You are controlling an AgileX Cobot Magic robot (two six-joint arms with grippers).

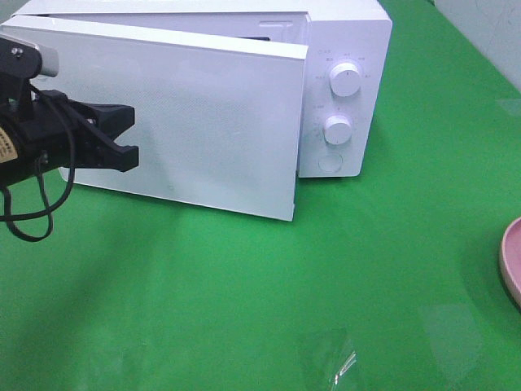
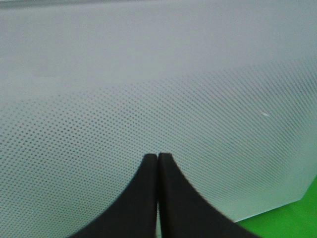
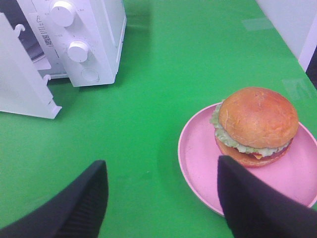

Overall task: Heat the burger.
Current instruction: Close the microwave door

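Observation:
The burger (image 3: 257,126), a glossy brown bun with green lettuce, sits on a pink plate (image 3: 198,158) in the right wrist view. My right gripper (image 3: 162,164) hovers open above the green table, and its fingers (image 3: 91,198) hold nothing. The plate's near rim lies under one finger. Only the plate's edge (image 1: 511,261) shows in the exterior high view, where the burger is out of frame. My left gripper (image 1: 126,152) is shut, its fingertips (image 2: 166,163) pressed together right at the dotted outer face of the microwave door (image 1: 187,114), which stands partly open.
The white microwave (image 1: 346,49) stands at the back, with two knobs (image 1: 345,80) and a round button on its panel. Its door (image 3: 20,84) swings out toward the left arm. A green cloth (image 1: 326,285) covers the table.

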